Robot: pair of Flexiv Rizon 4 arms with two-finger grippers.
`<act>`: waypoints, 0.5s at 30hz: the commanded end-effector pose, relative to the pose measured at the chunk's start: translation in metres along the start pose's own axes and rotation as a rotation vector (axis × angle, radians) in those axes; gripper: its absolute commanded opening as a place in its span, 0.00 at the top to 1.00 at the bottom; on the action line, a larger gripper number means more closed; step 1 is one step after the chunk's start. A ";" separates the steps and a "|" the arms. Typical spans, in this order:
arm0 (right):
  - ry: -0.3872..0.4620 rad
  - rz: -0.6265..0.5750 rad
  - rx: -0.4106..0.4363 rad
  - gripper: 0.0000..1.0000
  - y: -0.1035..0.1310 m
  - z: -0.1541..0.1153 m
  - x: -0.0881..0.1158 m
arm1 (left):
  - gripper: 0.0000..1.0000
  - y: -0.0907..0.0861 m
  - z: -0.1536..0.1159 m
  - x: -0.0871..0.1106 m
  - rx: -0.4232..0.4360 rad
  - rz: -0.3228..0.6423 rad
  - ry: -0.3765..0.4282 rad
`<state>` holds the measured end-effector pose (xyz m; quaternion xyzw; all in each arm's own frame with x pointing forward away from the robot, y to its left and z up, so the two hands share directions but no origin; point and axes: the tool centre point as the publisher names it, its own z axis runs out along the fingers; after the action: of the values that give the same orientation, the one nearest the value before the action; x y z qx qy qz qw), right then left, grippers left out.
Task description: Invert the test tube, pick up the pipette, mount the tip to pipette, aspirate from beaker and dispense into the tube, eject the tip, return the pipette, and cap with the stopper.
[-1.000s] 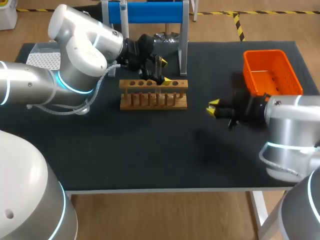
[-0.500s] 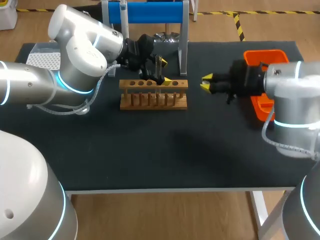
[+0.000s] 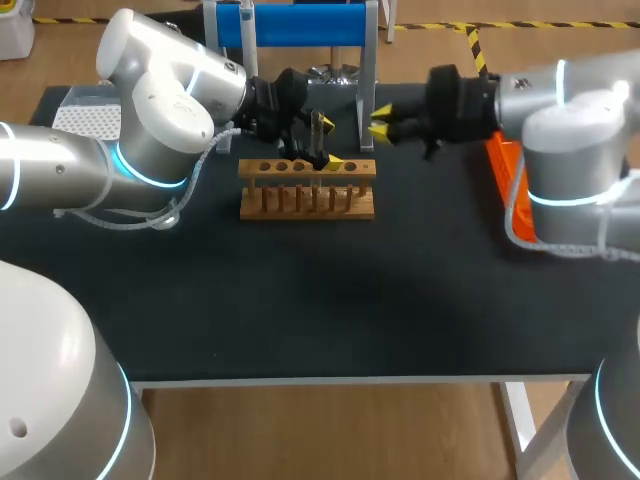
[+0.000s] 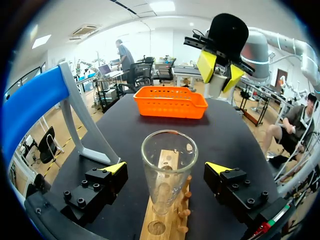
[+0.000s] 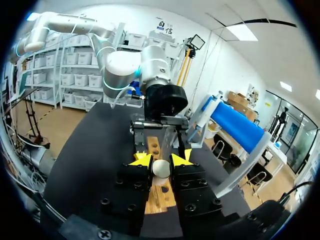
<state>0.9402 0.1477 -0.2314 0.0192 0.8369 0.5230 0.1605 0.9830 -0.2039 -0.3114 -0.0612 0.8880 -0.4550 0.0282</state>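
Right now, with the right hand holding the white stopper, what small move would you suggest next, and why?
Probably ease the right hand toward the rack until the stopper sits over the test tube. The stopper is pinched between its fingers, the tube stands open-mouthed in the rack between the left hand's open fingers, and the right hand is short of it.

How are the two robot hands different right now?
The left gripper has its fingers wide apart on either side of the glass tube, not touching it. The right gripper has its fingers close together, pinching a small white stopper. The left gripper sits low at the wooden rack, while the right gripper is up in the air past the rack's end. Both have yellow tips.
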 end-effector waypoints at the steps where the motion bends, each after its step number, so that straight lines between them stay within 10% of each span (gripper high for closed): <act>1: 0.069 -0.007 0.021 1.00 0.011 0.018 -0.011 | 0.00 0.000 0.000 -0.001 -0.002 -0.001 0.004; 15: 0.095 -0.011 0.025 1.00 0.033 0.052 -0.028 | 0.00 0.000 -0.001 -0.001 -0.003 0.000 0.003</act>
<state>0.9696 0.1958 -0.2153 -0.0042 0.8468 0.5153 0.1315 0.9831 -0.2038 -0.3115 -0.0613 0.8880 -0.4549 0.0284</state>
